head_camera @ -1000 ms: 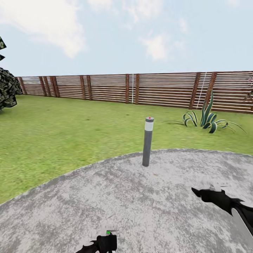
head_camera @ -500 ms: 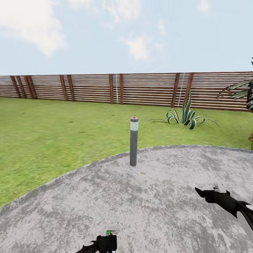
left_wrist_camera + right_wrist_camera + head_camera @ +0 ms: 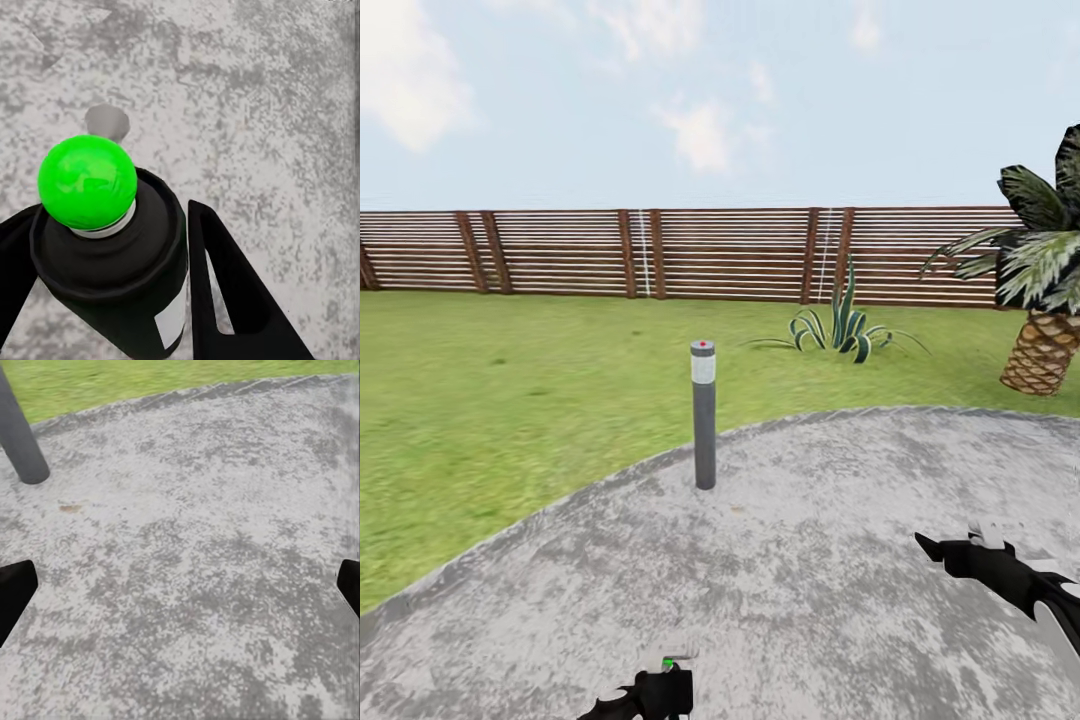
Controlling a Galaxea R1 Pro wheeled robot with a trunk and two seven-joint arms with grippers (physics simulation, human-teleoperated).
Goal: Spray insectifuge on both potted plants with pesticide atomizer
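My left gripper sits at the bottom edge of the head view, shut on the pesticide atomizer. In the left wrist view the atomizer is a black bottle with a bright green round top and a pale label patch, and a black finger presses on each side of it. My right gripper hangs open over the grey paved circle at the lower right, with nothing between its wide-spread fingertips. The potted plants are out of view.
A grey bollard light stands at the paving's far rim. Beyond lie the lawn and a brown slatted fence. A spiky striped plant with no visible pot grows by the fence. A palm stands at the right.
The camera has turned to the right: bollard, fence and spiky plant slid left in the picture, a dark bush left it, and the palm came in. Both grippers keep their pose.
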